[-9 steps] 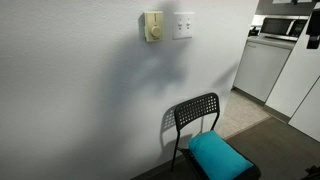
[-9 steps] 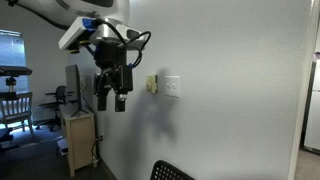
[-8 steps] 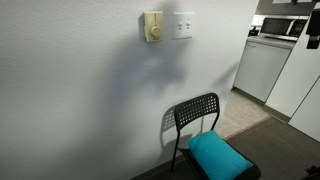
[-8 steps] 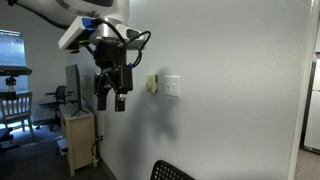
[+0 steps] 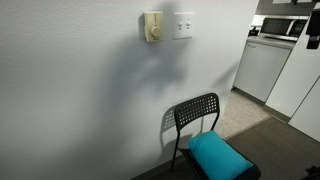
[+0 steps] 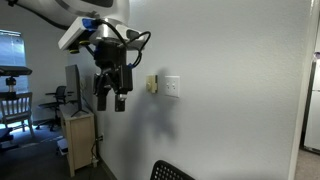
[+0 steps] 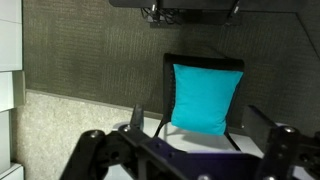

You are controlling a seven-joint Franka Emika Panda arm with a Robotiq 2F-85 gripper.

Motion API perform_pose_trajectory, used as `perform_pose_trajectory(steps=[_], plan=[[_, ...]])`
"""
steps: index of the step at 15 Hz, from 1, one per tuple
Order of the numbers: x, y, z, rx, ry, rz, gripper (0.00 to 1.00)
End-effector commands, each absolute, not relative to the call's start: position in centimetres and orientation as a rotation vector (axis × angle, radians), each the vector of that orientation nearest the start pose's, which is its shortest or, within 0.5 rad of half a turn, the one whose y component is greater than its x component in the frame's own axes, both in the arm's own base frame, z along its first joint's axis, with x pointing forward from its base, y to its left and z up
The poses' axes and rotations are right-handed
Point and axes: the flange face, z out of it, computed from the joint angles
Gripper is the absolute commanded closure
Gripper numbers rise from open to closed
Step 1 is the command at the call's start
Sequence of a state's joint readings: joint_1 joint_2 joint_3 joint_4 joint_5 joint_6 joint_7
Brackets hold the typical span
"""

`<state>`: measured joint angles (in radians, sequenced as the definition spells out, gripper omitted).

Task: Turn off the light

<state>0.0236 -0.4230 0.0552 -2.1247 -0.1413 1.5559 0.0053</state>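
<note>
The light switch (image 5: 183,24) is a small white squarish plate high on the white wall; it shows in both exterior views (image 6: 172,86). No lamp is in view. My gripper (image 6: 110,100) hangs in the air, fingers pointing down, open and empty, to the side of the switch and a little below it, not touching the wall. In the wrist view the fingers (image 7: 197,125) are spread apart with nothing between them, and the switch is out of frame.
A cream-yellow box with a round dial (image 5: 152,27) sits right beside the switch, on the gripper's side (image 6: 152,84). A black chair with a teal cushion (image 5: 218,154) stands below by the wall (image 7: 205,95). A wooden cabinet (image 6: 78,140) stands farther along the wall.
</note>
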Motion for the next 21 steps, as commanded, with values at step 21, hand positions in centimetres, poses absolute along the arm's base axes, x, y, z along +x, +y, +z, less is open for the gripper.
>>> perform_pose_trajectory(steps=[21], plan=[[51.8,9.0,53.3,-3.210,-1.197,0.005,0.00]])
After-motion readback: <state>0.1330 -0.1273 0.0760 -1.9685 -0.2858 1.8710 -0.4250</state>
